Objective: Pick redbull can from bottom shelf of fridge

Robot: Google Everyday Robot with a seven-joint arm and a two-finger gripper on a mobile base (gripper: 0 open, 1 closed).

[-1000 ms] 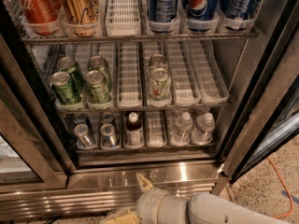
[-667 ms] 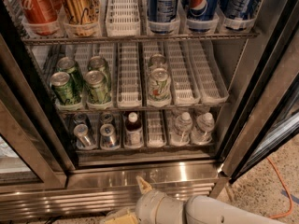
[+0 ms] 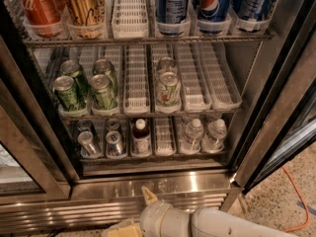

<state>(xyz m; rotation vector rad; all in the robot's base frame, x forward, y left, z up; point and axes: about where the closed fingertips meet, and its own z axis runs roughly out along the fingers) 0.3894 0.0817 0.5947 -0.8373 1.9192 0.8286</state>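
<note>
The fridge [image 3: 276, 107] stands open in front of me. On the bottom shelf [image 3: 153, 157], two slim silver redbull cans [image 3: 89, 142] stand side by side in the left lanes, with more cans behind them. A dark white-capped bottle [image 3: 141, 137] stands just to their right. My gripper [image 3: 136, 212] is low at the bottom edge of the view, in front of the ribbed base grille [image 3: 98, 209] and below the shelf. It is open and empty, one tan fingertip [image 3: 147, 195] pointing up toward the fridge.
Two clear water bottles [image 3: 203, 134] stand at the right of the bottom shelf. Green cans [image 3: 86, 89] and pale cans stand on the middle shelf; cola and Pepsi cans stand above. Dark door frames are on both sides; an orange cable [image 3: 296, 196] lies on the floor.
</note>
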